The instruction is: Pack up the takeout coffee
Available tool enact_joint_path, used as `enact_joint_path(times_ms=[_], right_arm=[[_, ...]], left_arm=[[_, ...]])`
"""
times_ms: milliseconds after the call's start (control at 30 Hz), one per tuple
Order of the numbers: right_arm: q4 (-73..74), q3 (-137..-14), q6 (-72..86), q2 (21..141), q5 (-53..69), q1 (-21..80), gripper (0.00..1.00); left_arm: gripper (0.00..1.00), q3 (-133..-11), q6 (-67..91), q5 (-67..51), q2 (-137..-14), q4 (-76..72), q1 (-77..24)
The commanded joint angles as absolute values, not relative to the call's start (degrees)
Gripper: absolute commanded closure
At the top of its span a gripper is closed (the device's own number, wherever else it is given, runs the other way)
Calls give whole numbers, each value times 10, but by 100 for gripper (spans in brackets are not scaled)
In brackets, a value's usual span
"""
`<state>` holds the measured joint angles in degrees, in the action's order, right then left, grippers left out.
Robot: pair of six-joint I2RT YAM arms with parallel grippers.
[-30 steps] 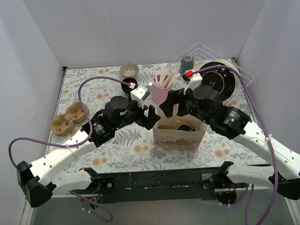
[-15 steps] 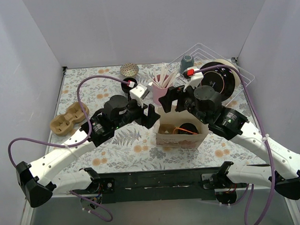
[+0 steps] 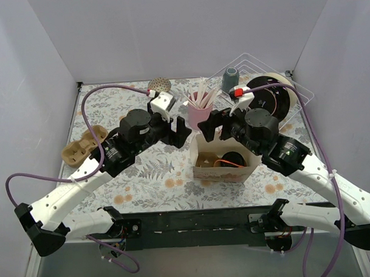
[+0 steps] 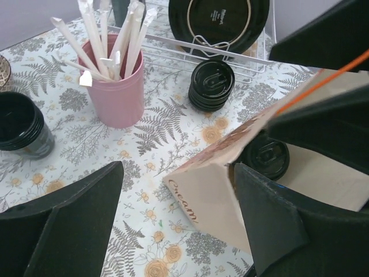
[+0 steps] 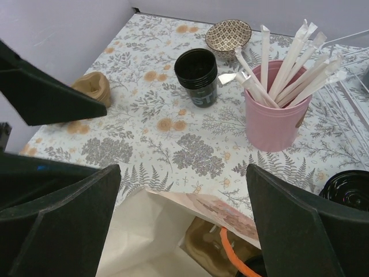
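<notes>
Left gripper [image 4: 179, 171], spread wide like right gripper [image 5: 183, 171], has backed from the bag [image 3: 219, 172] holding takeout coffee [image 4: 266, 157].

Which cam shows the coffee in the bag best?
Left wrist: the takeout coffee lid shows close and glossy inside the paper bag. Top external shows only a small dark disc in the bag; right wrist shows almost nothing of it.

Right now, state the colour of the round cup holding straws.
Pink cup; left wrist view shows it best.
</notes>
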<state>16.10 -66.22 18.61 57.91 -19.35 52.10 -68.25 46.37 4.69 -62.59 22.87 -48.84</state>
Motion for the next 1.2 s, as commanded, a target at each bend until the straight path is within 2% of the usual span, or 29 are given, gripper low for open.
enact_joint_path(times_ms=[0, 200, 300, 400, 467, 667, 1167], right_arm=[[181, -666, 180, 550, -150, 515, 3], [221, -673, 191, 543, -102, 509, 3], [220, -671, 189, 541, -77, 506, 4], [209, -666, 177, 540, -49, 505, 5], [205, -664, 161, 537, -28, 503, 6], [221, -665, 158, 529, -4, 492, 6], [265, -667, 170, 504, 42, 474, 7]], left_arm=[[23, -688, 474, 3, -633, 239, -439], [24, -642, 400, -289, -635, 142, -352], [24, -617, 392, -398, -636, 65, -331], [25, -596, 392, -449, -651, 4, -329], [25, -597, 409, -457, -664, -45, -329], [25, -629, 395, -450, -712, -65, -329], [29, -657, 396, -582, -793, -128, -334]])
